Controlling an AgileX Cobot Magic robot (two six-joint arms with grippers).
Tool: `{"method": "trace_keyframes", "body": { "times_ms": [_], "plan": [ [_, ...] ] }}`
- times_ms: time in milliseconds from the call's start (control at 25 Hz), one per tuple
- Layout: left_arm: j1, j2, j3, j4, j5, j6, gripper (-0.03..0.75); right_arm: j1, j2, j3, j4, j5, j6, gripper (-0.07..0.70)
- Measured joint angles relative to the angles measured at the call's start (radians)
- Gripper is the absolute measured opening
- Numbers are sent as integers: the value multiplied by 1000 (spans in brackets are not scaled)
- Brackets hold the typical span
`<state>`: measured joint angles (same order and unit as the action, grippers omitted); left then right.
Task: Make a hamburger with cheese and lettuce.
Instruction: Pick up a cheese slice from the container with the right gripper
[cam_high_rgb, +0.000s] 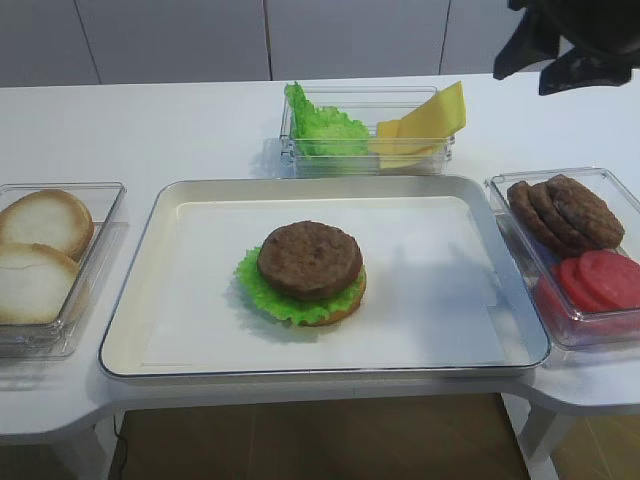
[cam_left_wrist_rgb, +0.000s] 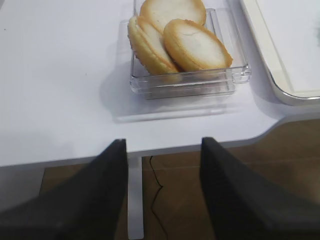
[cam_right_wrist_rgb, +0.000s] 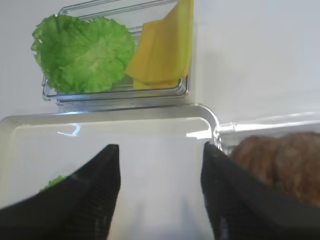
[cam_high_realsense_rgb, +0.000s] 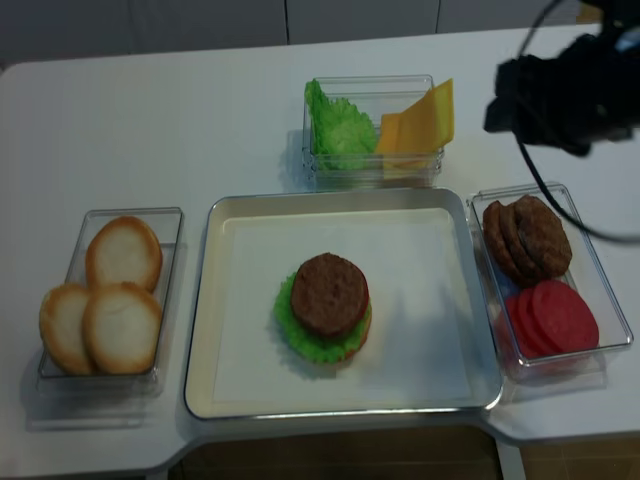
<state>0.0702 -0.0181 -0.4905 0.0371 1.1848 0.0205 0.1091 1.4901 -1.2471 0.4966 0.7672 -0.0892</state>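
The hamburger (cam_high_rgb: 308, 272) sits in the middle of the white tray (cam_high_rgb: 190, 320): a tan bun half, the lettuce (cam_high_rgb: 262, 296) ruffled around it, and a brown patty on top. It also shows in the second high view (cam_high_realsense_rgb: 329, 304). The cheese (cam_high_rgb: 425, 125) lies as yellow slices in a clear box behind the tray, seen too in the right wrist view (cam_right_wrist_rgb: 162, 50). My right gripper (cam_right_wrist_rgb: 160, 147) is open and empty, above the tray's back right corner. My right arm (cam_high_realsense_rgb: 560, 95) hangs high at the back right. My left gripper (cam_left_wrist_rgb: 164, 141) is open and empty over the table's front left edge.
A bunched heap of green leaves (cam_high_rgb: 320, 125) shares the cheese box. A clear box of pale buns (cam_high_rgb: 40, 250) stands left of the tray. A clear box at the right holds dark patties (cam_high_rgb: 565, 212) and red tomato slices (cam_high_rgb: 600, 280).
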Motion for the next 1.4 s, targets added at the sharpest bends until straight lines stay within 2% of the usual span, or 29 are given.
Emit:
{"method": "trace_keyframes", "body": {
  "times_ms": [240, 480, 680, 920, 1080, 1280, 1400],
  "plan": [
    [0, 0, 0, 0, 0, 0, 352, 0, 261, -237, 7, 17, -19, 406],
    [0, 0, 0, 0, 0, 0, 352, 0, 420, -387, 9, 19, -36, 406],
    [0, 0, 0, 0, 0, 0, 352, 0, 511, -455, 9, 19, -36, 400],
    [0, 0, 0, 0, 0, 0, 352, 0, 558, -470, 9, 10, -60, 361],
    [0, 0, 0, 0, 0, 0, 352, 0, 566, -472, 9, 2, -67, 272],
    [0, 0, 0, 0, 0, 0, 352, 0, 566, -472, 13, -1, -68, 91],
    [0, 0, 0, 0, 0, 0, 352, 0, 566, -472, 25, -1, -82, 50]
  ]
}}
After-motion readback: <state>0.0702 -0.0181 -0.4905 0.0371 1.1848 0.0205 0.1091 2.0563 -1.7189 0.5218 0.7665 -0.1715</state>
